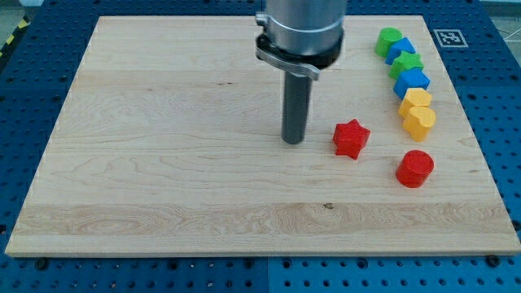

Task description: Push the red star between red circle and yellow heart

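Near the view's top right corner of the pale wooden tabletop (163, 163), a tight column runs downward: a green block (388, 40), a blue block (402, 50), a green block (406, 65), a blue block (413, 81) and two yellow blocks (416, 99).

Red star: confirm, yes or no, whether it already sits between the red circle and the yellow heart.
No: the red star lies to the view's left of both the red circle and yellow heart.
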Controlling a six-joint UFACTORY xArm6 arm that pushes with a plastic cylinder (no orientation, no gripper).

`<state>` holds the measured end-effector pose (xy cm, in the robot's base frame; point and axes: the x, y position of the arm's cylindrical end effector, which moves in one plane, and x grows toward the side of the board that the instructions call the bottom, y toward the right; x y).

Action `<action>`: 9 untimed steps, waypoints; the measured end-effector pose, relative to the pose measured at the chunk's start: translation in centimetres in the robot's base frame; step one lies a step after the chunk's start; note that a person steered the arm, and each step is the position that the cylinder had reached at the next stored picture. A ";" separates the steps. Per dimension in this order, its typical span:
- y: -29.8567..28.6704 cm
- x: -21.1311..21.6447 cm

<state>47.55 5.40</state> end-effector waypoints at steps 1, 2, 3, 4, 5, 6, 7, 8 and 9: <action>4.3 0.3; 6.2 0.3; 3.4 -0.1; 4.5 -0.1; 7.6 -0.1; 9.9 -0.1; 10.0 -0.1; 9.9 -0.1; 9.2 -2.0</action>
<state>45.57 14.63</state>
